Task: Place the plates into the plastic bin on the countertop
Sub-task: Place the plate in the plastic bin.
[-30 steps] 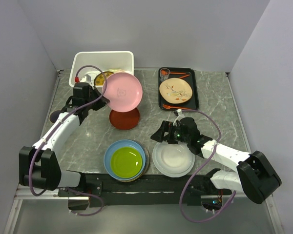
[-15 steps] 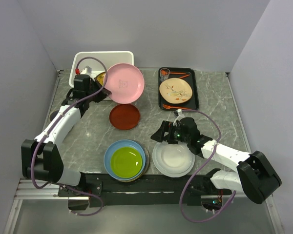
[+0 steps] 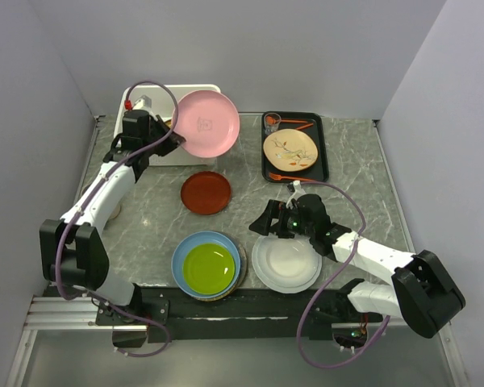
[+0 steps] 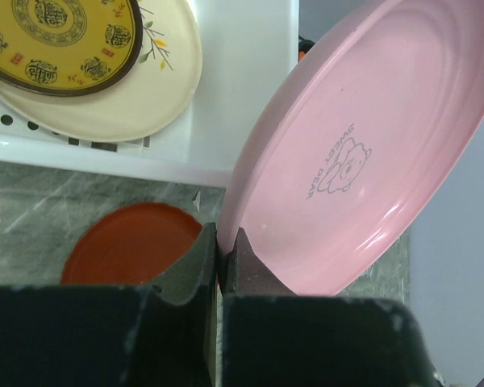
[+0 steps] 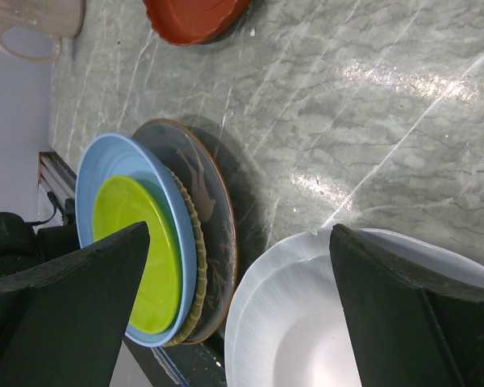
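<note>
Left end effector (image 4: 220,242) pinches the tilted pink plate (image 4: 363,153) by its rim, the bin (image 4: 250,97) just beyond. Right end effector (image 5: 235,242) gapes wide, empty, over the rim of the white plate (image 5: 306,330).

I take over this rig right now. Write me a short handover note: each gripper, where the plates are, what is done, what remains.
Left gripper: shut on the pink plate, held tilted at the plastic bin's right edge.
Right gripper: open, over the white plate.
Done: gold-patterned plate on cream plate, in the bin.
Left: pink; on the countertop, red-brown plate, white, and a stack: lime green plate on blue plate, a dark plate beneath.
</note>
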`<action>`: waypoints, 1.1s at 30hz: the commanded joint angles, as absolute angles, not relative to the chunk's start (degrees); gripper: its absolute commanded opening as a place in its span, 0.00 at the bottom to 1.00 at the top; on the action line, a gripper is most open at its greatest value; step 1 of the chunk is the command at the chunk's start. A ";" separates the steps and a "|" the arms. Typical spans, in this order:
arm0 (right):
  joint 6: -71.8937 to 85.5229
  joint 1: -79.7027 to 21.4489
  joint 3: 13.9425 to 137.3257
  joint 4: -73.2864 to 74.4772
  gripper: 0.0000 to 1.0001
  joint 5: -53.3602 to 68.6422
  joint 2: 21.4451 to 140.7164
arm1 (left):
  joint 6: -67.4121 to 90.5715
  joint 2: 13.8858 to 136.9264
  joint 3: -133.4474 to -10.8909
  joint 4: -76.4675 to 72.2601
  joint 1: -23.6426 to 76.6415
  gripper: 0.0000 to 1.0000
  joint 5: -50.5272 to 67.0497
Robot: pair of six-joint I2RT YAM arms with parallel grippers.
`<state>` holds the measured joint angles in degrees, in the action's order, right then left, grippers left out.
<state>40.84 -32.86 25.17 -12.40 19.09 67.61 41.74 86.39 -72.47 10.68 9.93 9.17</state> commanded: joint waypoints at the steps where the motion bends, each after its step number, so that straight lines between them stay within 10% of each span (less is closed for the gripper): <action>1: 40.17 -33.40 26.10 -12.39 1.00 18.37 66.27 | 43.24 87.62 -77.08 8.26 9.40 0.01 9.58; 33: 39.11 -33.31 26.63 -10.73 1.00 17.67 63.98 | 41.66 102.83 -98.08 15.29 3.78 0.01 5.80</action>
<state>40.36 -32.86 25.17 -10.41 18.63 65.69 42.61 101.34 -93.45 15.90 3.77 7.14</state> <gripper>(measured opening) 0.998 0.044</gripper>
